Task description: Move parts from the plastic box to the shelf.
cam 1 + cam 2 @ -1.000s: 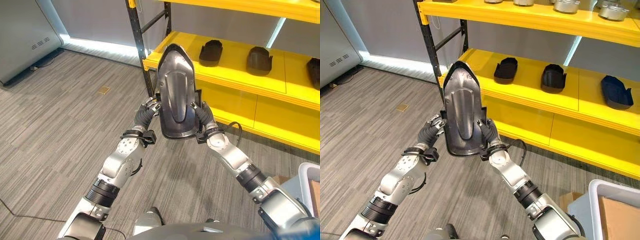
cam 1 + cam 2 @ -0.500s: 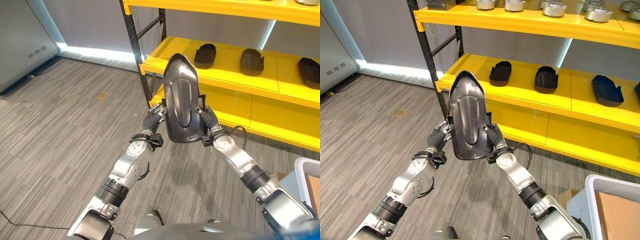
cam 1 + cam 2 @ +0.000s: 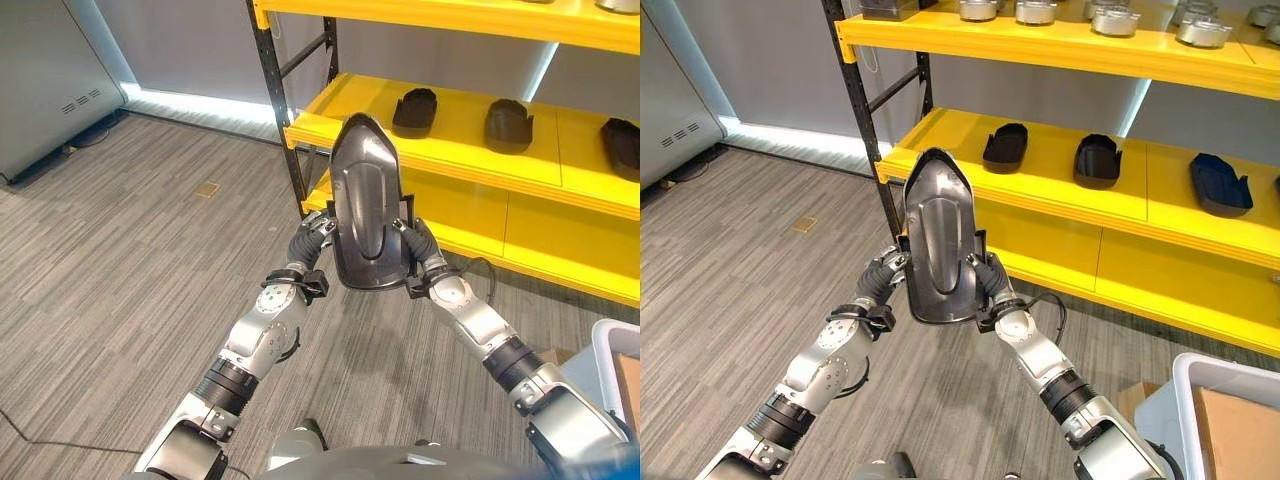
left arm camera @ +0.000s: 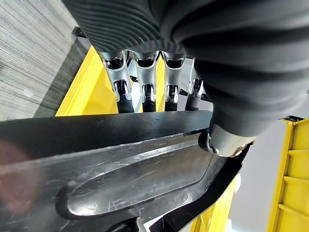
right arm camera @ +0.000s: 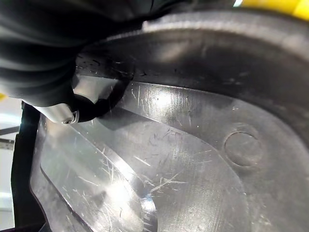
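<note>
- Left eye view: both arms reach forward and hold one large black part (image 3: 367, 205) upright between them, its pointed end up and its wider, rounded end down.
- The left hand (image 3: 316, 232) grips the part's left edge and the right hand (image 3: 418, 246) grips its right edge, near the lower half.
- The part is glossy, with a raised oval ridge down its middle; it is carried in the air in front of the yellow shelf (image 3: 470, 175), not resting on it.
- Left wrist view: the left hand's fingers (image 4: 144, 86) lie in a row behind the rim of the part (image 4: 120, 164), while the thumb (image 4: 223, 143) presses on the near face, so the edge is pinched between them.
- Right wrist view: the right hand's thumb (image 5: 84, 107) is pressed against the scratched inner face of the part (image 5: 193, 159); its other fingers are hidden behind the part.
- On the middle shelf board lie three smaller black parts, well apart from each other: one (image 3: 1005, 146) nearest the black upright post (image 3: 865, 125), a second (image 3: 1097, 160) further right, a third (image 3: 1221, 184) further right again.
- The top shelf board (image 3: 1080, 48) carries several round metal pieces (image 3: 1037, 11).
- At the lower right corner stands a pale plastic box (image 3: 1200, 395) with a brown cardboard piece (image 3: 1240, 430) in it.
- The floor (image 3: 110, 250) is grey striped carpet.
</note>
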